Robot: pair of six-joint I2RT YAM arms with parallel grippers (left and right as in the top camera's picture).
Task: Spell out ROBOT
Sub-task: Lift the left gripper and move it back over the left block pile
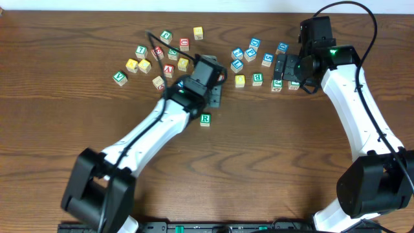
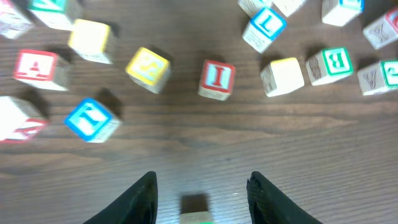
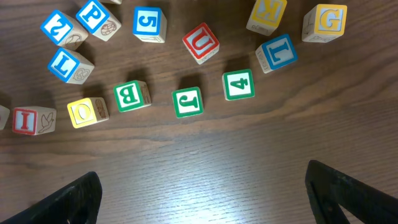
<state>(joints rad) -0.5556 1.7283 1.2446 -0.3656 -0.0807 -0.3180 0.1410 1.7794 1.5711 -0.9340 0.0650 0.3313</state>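
A block with a green R (image 1: 205, 119) stands alone on the wood table, in front of the scattered letter blocks. My left gripper (image 1: 215, 97) is just beyond it and open. In the left wrist view the open jaws (image 2: 202, 177) hold nothing, and the top of the green-lettered block (image 2: 196, 213) shows at the bottom edge between them, touching neither. My right gripper (image 1: 280, 66) is wide open and empty (image 3: 202, 183) over bare wood, in front of a yellow O block (image 3: 87, 111), a green B block (image 3: 132, 96) and a green J block (image 3: 188, 102).
One cluster of blocks lies at the back left (image 1: 158, 55) and another at the back right (image 1: 255, 55). The right wrist view shows a green 4 (image 3: 239, 84), a red U (image 3: 201, 42) and a red I (image 3: 28, 119). The left wrist view shows a red I (image 2: 216, 79) and a yellow S (image 2: 148, 67).
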